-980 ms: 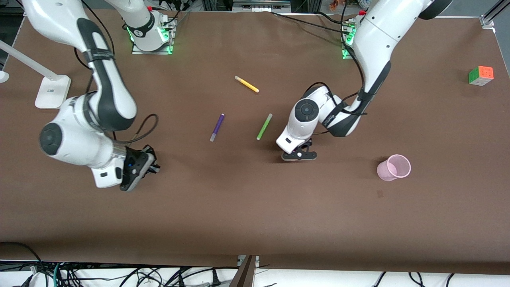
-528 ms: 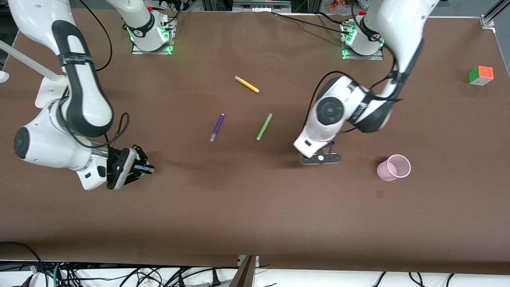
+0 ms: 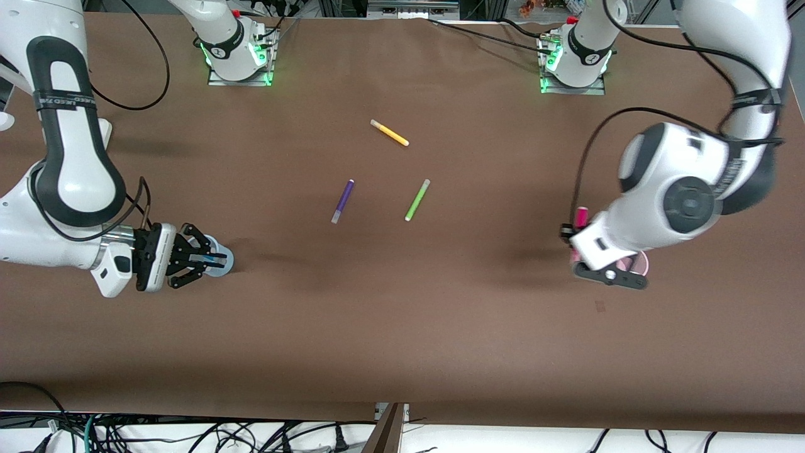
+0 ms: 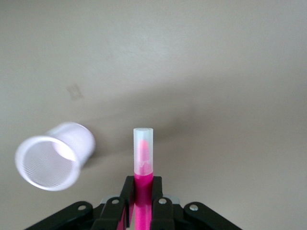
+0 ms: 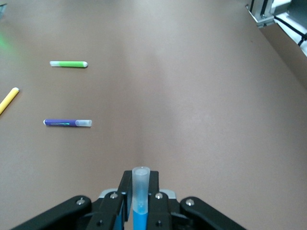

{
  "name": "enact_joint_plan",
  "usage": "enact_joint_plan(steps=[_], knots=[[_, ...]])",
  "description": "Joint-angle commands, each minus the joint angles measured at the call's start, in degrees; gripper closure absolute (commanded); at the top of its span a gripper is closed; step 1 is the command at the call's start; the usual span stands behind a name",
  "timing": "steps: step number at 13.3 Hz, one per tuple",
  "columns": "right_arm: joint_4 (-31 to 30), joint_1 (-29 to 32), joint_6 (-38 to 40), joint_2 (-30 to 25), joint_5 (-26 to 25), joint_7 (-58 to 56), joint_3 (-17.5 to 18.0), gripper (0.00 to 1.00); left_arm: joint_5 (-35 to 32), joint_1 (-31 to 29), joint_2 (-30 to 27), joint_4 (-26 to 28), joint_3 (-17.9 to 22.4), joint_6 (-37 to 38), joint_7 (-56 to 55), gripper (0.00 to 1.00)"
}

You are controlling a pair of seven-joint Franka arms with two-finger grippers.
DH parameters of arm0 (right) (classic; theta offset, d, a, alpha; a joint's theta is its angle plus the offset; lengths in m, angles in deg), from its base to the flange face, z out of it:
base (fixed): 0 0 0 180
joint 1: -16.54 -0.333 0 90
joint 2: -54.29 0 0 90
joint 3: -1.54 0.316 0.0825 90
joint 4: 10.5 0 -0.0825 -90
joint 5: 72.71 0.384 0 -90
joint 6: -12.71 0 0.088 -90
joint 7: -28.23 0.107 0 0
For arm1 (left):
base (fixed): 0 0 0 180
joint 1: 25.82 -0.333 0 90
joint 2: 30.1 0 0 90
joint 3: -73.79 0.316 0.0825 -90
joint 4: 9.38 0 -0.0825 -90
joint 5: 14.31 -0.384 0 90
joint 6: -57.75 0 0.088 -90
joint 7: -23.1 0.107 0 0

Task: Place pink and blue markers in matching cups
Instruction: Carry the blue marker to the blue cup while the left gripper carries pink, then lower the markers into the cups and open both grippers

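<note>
From my remote station, I saw the left gripper [image 4: 139, 211] closed tight on the pink marker [image 4: 142, 165], its pale end pointing out, held in the air near the pink cup [image 4: 53, 155] at the left arm's end of the table [image 3: 402, 327]. The right gripper [image 5: 139, 203] pinched the blue marker [image 5: 140, 194] over the blue cup [image 3: 223, 258]. The purple marker [image 3: 343, 201], green marker [image 3: 417, 199] and yellow marker [image 3: 389, 133] lay mid-table.

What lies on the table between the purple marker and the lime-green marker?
Nothing: in the front view the stretch of brown table between the purple marker and the lime-green marker is bare. The yellow marker lies farther from the camera, outside that gap.
</note>
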Motion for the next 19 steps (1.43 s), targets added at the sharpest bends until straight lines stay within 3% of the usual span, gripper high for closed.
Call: enact_joint_plan(steps=[1, 4, 9, 10, 11, 12, 14, 16, 19], knots=[[-0.11, 2.10, 2.48, 0.58, 3.10, -4.60, 0.63, 0.90, 1.08, -4.09, -0.98, 0.51, -0.92, -2.57, 17.15, 1.00], [-0.20, 3.77, 4.50, 2.43, 7.22, -11.01, 0.63, 0.90, 5.09, -8.04, -0.63, 0.77, -1.01, -6.88, 39.03, 1.00], [-0.20, 6.76, 8.37, 3.66, 8.73, -15.07, 0.63, 0.89, 29.25, -17.44, 4.19, 3.05, -0.92, -9.88, 73.75, 1.00], [-0.12, 6.85, 8.63, 3.75, 8.73, -14.99, 0.63, 0.83, 32.17, -18.77, 5.25, 3.58, -0.92, -9.88, 78.77, 1.00], [-0.20, 7.11, 8.72, 3.84, 8.73, -14.20, 0.63, 0.62, 33.93, -20.00, 6.48, 3.67, -0.92, -9.88, 82.65, 1.00], [-0.20, 7.29, 8.90, 4.10, 8.73, -13.76, 0.63, 0.01, 35.87, -20.71, 7.88, 3.67, -0.92, -9.88, 86.52, 1.00], [-0.12, 7.55, 9.08, 4.01, 8.73, -8.43, 0.54, 0.00, 42.71, -22.81, 11.31, 3.93, -0.92, -9.70, 95.39, 1.00], [0.41, 7.29, 8.99, 3.40, 7.95, -0.79, 0.63, 0.00, 47.29, -24.40, 11.77, 8.05, -0.92, -9.70, 97.71, 1.00], [2.51, 5.80, 8.46, 2.70, 4.70, 13.88, 0.72, 0.00, 47.75, -26.16, 12.03, 8.42, -0.92, -9.53, 101.93, 1.00]])
